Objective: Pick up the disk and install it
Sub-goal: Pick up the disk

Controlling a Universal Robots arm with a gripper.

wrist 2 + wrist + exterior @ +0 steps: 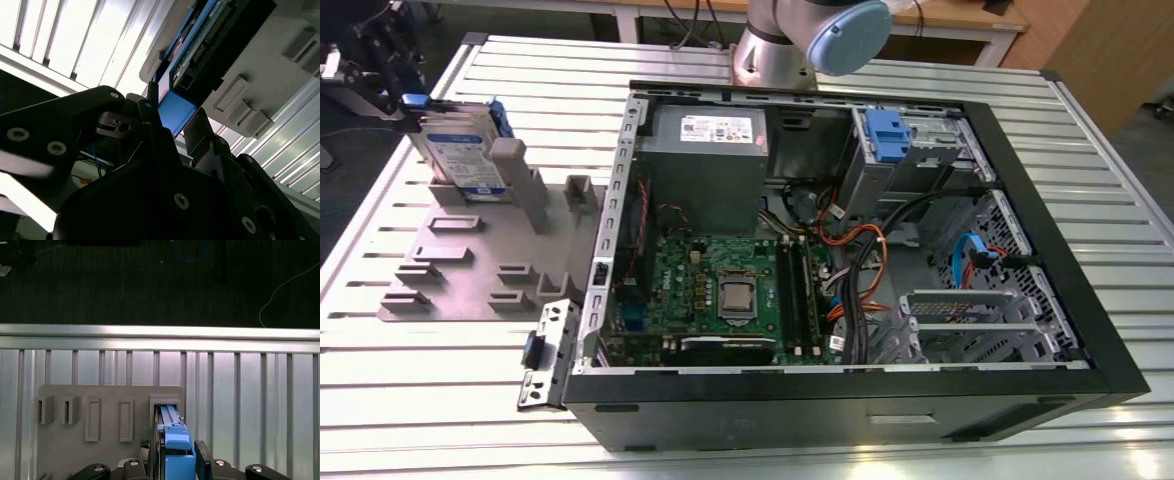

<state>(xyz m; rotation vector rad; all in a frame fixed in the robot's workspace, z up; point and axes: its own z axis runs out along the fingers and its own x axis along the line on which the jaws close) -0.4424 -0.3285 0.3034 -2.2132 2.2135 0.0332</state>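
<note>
With the disk standing upright in the grey holder and the gripper astride its blue end tab (jaws clamped or slack, I cannot tell), I'd want the grip centred and any lift kept straight out of the holder.

The arm is a smooth silver-grey tube with a rounded joint closed by a pale blue cap. The gripper is matt black throughout, built of broad, angular linkage plates with rounded corners. Small silver screw heads dot the plates, each ringed in bright metal. In both wrist views its two fingers are flat, dark, narrow blades.
</note>
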